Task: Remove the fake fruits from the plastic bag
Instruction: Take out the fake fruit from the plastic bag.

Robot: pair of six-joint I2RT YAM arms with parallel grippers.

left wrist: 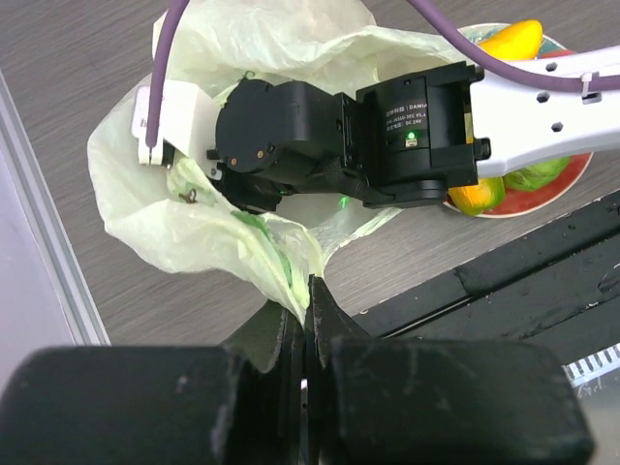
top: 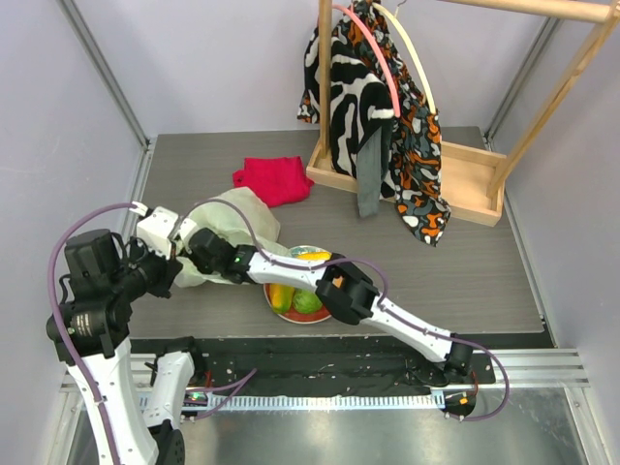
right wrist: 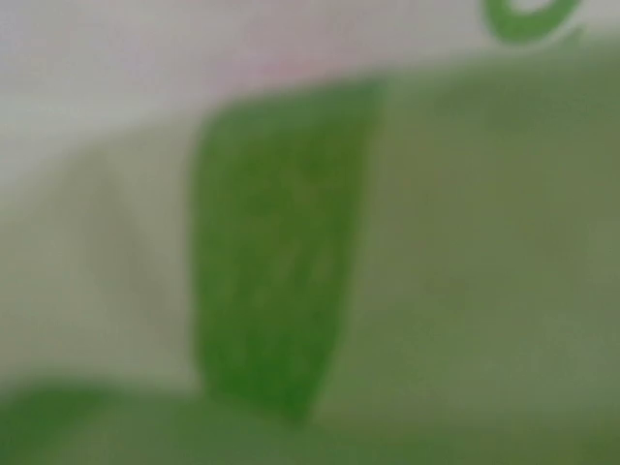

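**Finding.** The left tool is clenched on a fold of the plastic bag at its near edge, and the film hangs down from that raised pinch at the mouth's rim. The right tool is pushed into the mouth. Its fingers are buried in the film, so you cannot tell whether they are spread or grasping anything. The right wrist view gives only a blurred green patch against pale film, too soft to call it fruit or print.

**Location.** The bag lies on the bench at the left, just beside the plate, where several fake fruits already sit. Any fruit left inside the bag is not visible.

**Recommendations.**
- Hold the left pinch firm and raised so the mouth stands open.
- Do not close the right fingers until a fruit's outline is clear between them.
- Seat the fruit deep, since glossy plastic is likely to squirt out of a shallow pinch.
- Check that no film is trapped with the fruit, or the bag will probably drag along when you withdraw towards the plate.
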